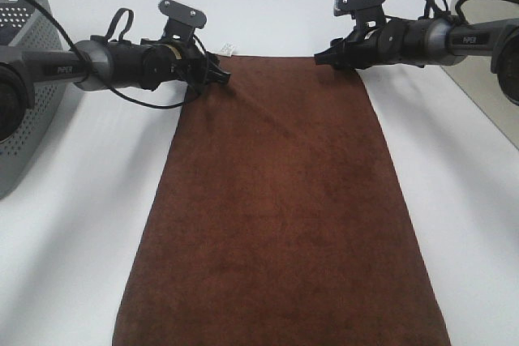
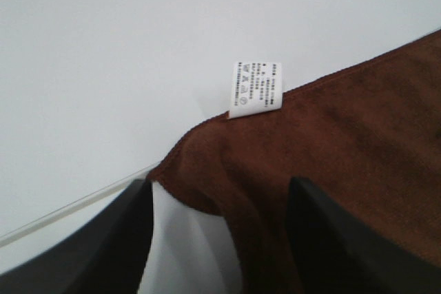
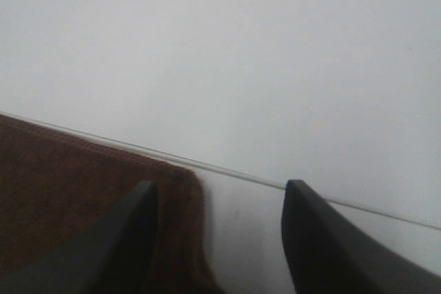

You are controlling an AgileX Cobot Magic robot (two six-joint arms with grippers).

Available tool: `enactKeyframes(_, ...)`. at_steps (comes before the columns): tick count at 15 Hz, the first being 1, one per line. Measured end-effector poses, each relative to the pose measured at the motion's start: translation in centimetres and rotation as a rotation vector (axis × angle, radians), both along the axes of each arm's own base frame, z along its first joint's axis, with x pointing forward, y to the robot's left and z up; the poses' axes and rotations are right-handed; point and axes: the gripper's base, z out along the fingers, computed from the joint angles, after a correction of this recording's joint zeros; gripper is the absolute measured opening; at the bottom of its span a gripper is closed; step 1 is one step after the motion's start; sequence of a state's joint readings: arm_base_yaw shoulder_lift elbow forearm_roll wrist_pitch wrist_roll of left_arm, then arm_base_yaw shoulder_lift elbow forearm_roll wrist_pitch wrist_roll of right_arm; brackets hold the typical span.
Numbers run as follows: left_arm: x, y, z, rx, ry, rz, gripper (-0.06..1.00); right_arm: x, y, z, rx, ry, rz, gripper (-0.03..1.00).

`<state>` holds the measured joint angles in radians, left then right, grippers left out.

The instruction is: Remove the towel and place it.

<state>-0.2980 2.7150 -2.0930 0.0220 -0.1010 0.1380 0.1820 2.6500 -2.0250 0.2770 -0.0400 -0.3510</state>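
The dark brown towel (image 1: 284, 216) lies spread flat on the white table, running from the far middle to the near edge. Its small white tag (image 1: 228, 48) sits at the far left corner and also shows in the left wrist view (image 2: 255, 89). My left gripper (image 1: 220, 77) is at that far left corner. In the left wrist view the gripper (image 2: 220, 239) is open, with the towel (image 2: 344, 142) corner lying between its fingers. My right gripper (image 1: 322, 58) is at the far right corner. In the right wrist view it (image 3: 217, 239) is open, with the towel (image 3: 69, 197) corner beside one finger.
A grey perforated basket (image 1: 24, 119) stands at the left edge of the table. Bare white table (image 1: 454, 200) lies on both sides of the towel. A thin seam line (image 3: 344, 204) crosses the surface behind the towel's far edge.
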Motion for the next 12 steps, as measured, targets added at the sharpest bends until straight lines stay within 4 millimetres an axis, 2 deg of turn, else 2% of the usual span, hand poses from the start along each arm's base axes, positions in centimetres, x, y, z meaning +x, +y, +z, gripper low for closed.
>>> enactKeyframes(3, 0.2, 0.5, 0.0, -0.010, 0.003, 0.015, 0.54, 0.2, -1.0, 0.0, 0.005, 0.000, -0.021, 0.54)
enactKeyframes(7, 0.0, 0.6, -1.3, -0.007, 0.021, 0.017, 0.54, 0.1, -1.0, -0.3, 0.005, 0.007, -0.022, 0.54)
enactKeyframes(12, 0.2, 1.0, -1.5, -0.011, 0.009, 0.025, 0.54, 0.0, -1.0, -1.2, 0.003, 0.035, -0.019, 0.54)
